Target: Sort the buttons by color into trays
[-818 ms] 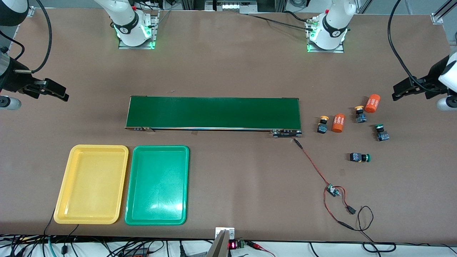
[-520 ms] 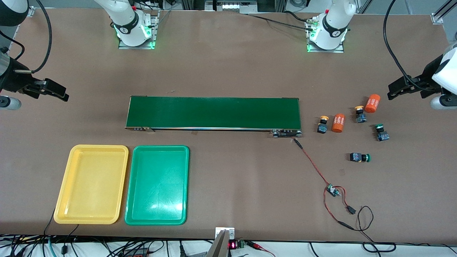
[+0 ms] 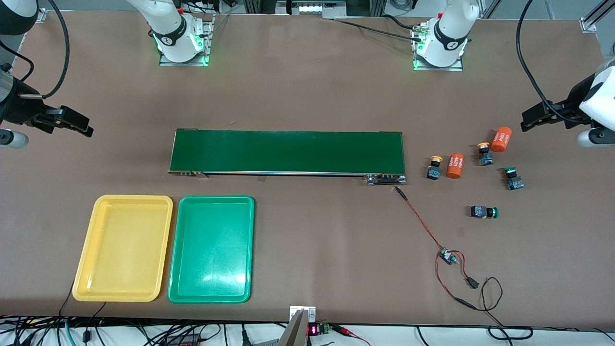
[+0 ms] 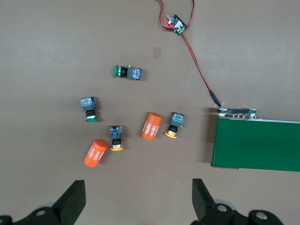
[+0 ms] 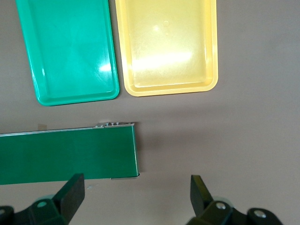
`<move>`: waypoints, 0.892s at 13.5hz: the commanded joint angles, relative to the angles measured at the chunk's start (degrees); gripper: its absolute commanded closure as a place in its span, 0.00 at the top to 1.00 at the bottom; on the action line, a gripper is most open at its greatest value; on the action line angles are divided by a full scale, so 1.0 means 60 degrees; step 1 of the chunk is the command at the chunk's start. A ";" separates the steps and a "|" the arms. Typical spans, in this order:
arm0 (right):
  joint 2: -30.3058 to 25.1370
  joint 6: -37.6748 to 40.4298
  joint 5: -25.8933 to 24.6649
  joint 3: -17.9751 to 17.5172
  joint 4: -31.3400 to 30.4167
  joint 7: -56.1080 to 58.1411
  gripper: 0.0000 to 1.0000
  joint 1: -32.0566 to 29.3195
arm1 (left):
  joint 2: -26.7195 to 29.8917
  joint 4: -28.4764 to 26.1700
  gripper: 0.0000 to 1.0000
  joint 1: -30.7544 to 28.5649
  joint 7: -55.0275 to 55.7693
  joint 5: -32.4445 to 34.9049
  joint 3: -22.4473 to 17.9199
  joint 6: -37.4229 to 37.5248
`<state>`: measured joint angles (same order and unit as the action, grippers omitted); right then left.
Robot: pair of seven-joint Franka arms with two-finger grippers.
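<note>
Only the left gripper (image 3: 528,121) has shifted, slightly inward from the left arm's table edge, jaws apart and empty; the right gripper (image 3: 81,126) waits open above the other edge. Glossy, round-cornered plastic trays, yellow tray (image 3: 123,248) and green tray (image 3: 211,249), lie side by side near the front edge. Four small round-capped buttons (image 3: 485,154) are scattered among two orange cylinders (image 3: 455,165) just off the matte conveyor belt (image 3: 287,152), toward the left arm's end.

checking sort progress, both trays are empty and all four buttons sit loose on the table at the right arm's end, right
Not quite. The four buttons lie at the left arm's end of the table, not the right arm's, as the front view shows. The rest holds: the yellow tray and the green tray are both empty.
</note>
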<state>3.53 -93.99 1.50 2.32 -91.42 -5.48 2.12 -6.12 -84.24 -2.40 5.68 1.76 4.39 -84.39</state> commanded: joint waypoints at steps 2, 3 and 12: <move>-0.0002 -0.0068 0.0161 -0.0050 0.0002 -0.0098 1.00 -0.0061 | -0.0984 0.0035 1.00 0.0210 0.0109 0.0044 0.0133 -0.0098; -0.0002 -0.0083 0.0161 -0.0050 0.0002 -0.0098 1.00 -0.0061 | -0.1466 0.0050 1.00 0.0166 -0.0022 0.0014 0.0133 -0.0186; -0.0002 -0.0068 0.0175 -0.0050 -0.0013 -0.0098 1.00 -0.0076 | -0.4838 0.0094 1.00 0.0356 -0.0111 -0.0997 0.0133 -0.2340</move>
<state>3.58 -94.13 1.58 2.32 -91.52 -5.52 2.12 -33.68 -84.96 -0.59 5.60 -3.48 5.41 -98.46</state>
